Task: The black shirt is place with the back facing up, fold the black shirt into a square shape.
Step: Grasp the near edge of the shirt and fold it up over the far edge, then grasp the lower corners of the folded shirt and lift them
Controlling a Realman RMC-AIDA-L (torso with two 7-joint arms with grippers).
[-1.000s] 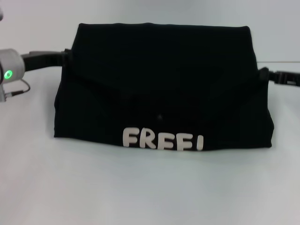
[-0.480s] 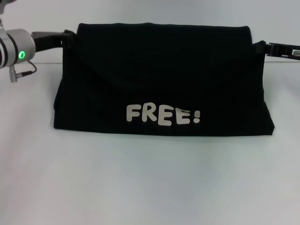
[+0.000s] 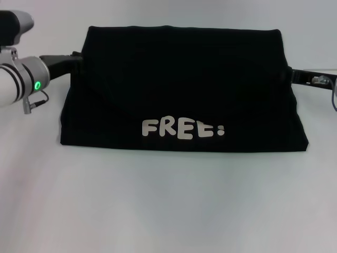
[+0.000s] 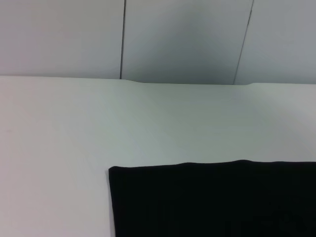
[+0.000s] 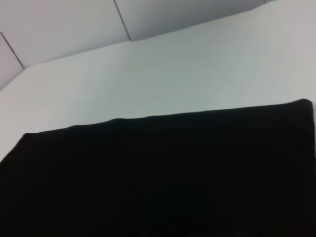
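Head view: black shirt [image 3: 181, 89] on desk [image 3: 168, 211], near edge lifted and carried toward far side; vs 1 s ago "FREE!" print seen higher, then staying about level, arms shifted lower. Judged: lengthwise fold under way, not yet laid flat. Left gripper [image 3: 73, 57] at shirt's left side edge, right gripper [image 3: 295, 76] at right side edge, both below the upper corners. Jaws nearly closed on fabric on both sides; cloth is held up betw. them. Wrist views: only shirt edge and desk seen.

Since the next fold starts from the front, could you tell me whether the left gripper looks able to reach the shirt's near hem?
Probably yes: the left gripper sits at the black shirt's left side edge, and bare table lies beside and before the hem.
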